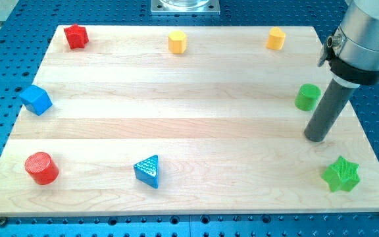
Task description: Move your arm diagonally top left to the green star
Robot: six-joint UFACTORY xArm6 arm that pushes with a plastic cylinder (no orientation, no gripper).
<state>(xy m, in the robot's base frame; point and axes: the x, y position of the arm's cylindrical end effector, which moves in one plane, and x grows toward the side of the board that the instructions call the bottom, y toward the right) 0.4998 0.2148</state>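
Observation:
The green star (341,174) lies at the view's bottom right, near the board's right edge. My tip (316,139) rests on the board up and to the left of the star, with a clear gap between them. A green cylinder (307,97) stands just above my tip, close beside the rod on its left.
A wooden board (176,125) carries the other blocks: a red star (76,36) at top left, a yellow hexagon (177,42) at top middle, a yellow block (276,38) at top right, a blue cube (35,99) at left, a red cylinder (41,167) at bottom left, a blue triangle (148,171) at bottom middle.

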